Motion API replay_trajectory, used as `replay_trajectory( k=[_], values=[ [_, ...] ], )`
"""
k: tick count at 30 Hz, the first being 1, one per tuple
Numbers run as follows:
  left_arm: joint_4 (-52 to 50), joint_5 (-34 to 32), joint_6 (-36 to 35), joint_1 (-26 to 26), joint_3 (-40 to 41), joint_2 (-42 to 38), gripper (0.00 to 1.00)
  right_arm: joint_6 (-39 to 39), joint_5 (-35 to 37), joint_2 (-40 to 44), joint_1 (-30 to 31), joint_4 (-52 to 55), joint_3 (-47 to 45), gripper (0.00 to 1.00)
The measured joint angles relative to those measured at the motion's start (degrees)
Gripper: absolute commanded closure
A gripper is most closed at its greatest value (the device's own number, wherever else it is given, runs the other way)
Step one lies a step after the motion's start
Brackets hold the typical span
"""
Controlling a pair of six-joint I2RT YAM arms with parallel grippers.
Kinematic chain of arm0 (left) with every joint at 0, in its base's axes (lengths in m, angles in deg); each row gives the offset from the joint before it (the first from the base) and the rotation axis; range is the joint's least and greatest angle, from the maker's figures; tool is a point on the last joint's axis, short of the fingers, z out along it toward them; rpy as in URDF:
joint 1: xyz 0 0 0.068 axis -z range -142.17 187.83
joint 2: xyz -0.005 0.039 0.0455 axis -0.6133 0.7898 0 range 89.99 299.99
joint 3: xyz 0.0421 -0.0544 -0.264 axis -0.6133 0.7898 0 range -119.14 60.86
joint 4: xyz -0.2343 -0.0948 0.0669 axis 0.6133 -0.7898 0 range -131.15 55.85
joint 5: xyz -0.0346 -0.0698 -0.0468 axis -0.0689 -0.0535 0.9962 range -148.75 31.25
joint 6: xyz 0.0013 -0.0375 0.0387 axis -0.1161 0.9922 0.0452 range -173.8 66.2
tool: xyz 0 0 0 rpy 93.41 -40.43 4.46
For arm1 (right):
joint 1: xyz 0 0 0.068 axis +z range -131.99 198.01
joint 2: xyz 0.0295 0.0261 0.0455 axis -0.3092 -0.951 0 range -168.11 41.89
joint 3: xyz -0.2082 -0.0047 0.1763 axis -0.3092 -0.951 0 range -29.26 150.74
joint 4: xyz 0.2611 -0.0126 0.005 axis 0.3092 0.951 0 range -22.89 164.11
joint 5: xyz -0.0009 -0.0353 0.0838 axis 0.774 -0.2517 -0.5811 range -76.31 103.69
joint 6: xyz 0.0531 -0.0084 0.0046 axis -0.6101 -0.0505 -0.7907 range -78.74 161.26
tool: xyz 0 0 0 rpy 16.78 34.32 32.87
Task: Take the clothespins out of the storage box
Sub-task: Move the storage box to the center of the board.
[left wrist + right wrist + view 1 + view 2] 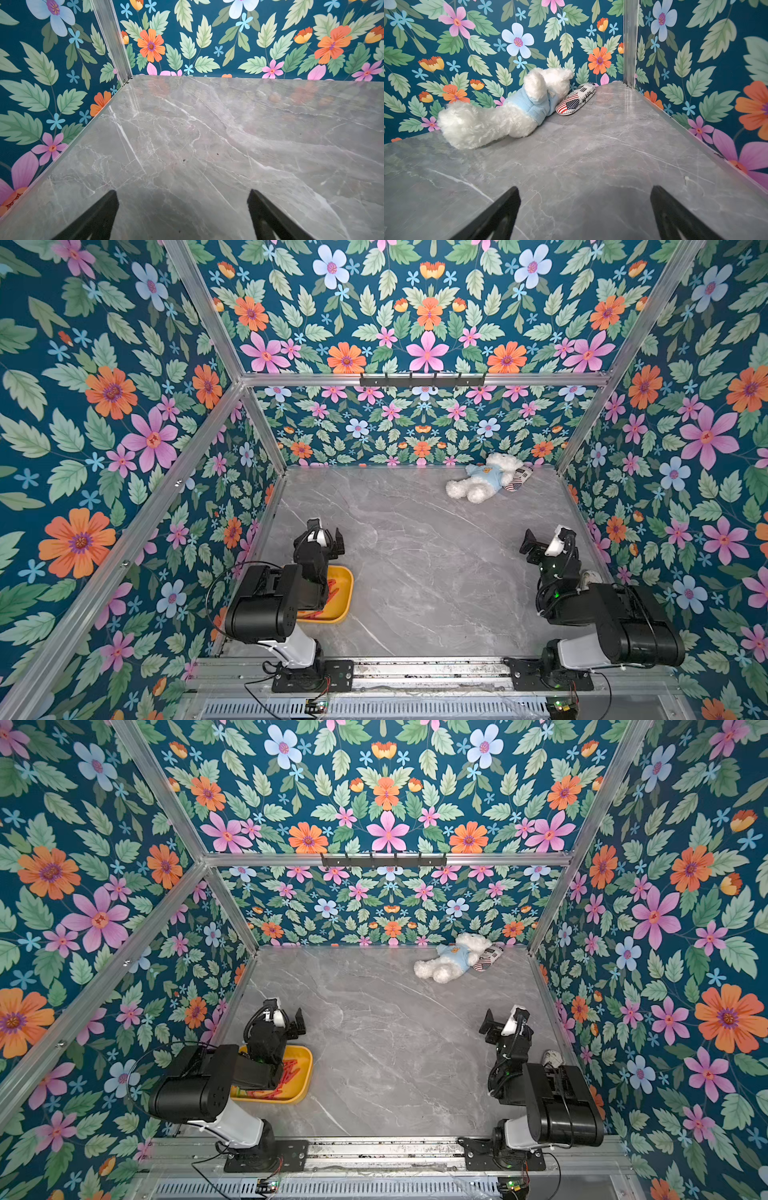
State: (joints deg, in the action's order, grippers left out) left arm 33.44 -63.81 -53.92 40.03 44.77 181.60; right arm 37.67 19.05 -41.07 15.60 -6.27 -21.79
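Storage box (345, 605) sits on the bench (415, 556) at near left, half hidden under the left arm. Red clothespins (293, 1069) are piled inside it. Left gripper (182, 192) hangs over bare bench just beyond the box, jaws spread wide, nothing between. Right gripper (585, 188) is at near right, jaws spread too, empty. Plush bear (482, 481) and flag-print case (576, 97) lie in the far right corner.

Both top views: high overhead, facing back wall (419, 427), sharing whole desk (415, 572). Wrist views: low near desk, facing same wall.
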Motion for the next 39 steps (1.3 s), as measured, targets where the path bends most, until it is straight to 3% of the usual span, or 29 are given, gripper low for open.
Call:
replay_trajectory(
  k=[29,33,39],
  values=[
    [-0.92,0.52,0.22,-1.09,-0.74,-0.28,0.0,-0.02,0.0,0.0,0.0,0.0,0.0,0.01],
    [-6.86,-0.31,0.55,-1.14,-3.41,-4.76,0.0,-0.04,0.04,2.38,0.0,0.55,-0.5,0.01],
    [-25.79,-4.57,6.03,-1.09,-14.25,-15.56,0.0,-3.04,3.63,18.95,0.13,12.09,3.15,0.01]
  ],
)
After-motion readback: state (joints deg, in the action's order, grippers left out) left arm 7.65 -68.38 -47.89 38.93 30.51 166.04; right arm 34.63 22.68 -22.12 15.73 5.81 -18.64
